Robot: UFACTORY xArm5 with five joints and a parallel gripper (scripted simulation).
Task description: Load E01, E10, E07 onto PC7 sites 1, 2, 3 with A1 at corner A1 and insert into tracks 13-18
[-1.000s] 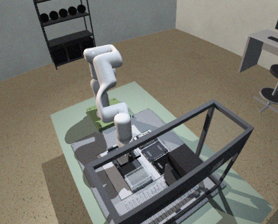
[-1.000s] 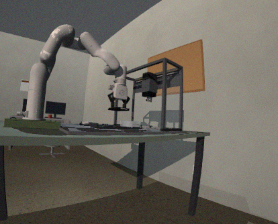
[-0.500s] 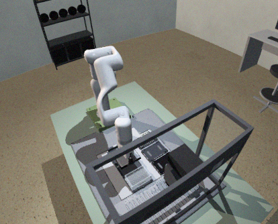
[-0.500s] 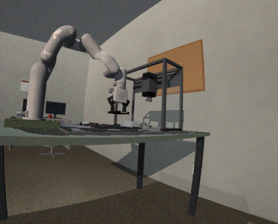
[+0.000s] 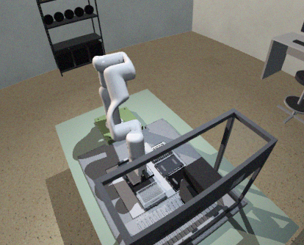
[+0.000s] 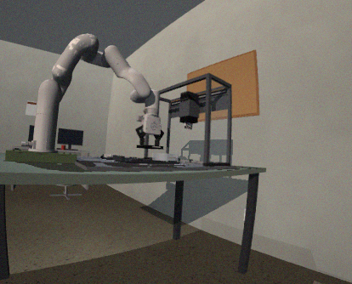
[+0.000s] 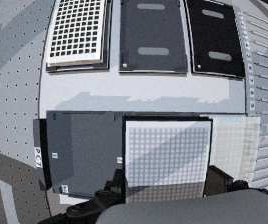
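Note:
My gripper (image 5: 139, 177) (image 6: 150, 146) (image 7: 166, 182) is shut on E10 (image 7: 167, 150), a fine-grid plate with a black rim. It holds it level above site 2 of PC7 (image 7: 85, 140), hiding that site. Site 1, beside the handle labelled PC7, is bare. E07 (image 5: 150, 194) (image 7: 235, 145), a tall pale block, stands on site 3, partly hidden by E10 in the wrist view. E01 (image 7: 78, 30) lies on nest S1. Nests S2 (image 7: 152, 30) and S3 (image 7: 215, 35) are bare. E10's well A1 corner and the lamp cannot be made out.
The ribbed rails (image 7: 267, 100) lie beyond the carrier's far end, with track numbers along the apron edge. A dark gantry frame (image 5: 172, 144) (image 6: 207, 119) stands over the rails, carrying a dark head (image 6: 189, 106). The nest row runs alongside the carrier.

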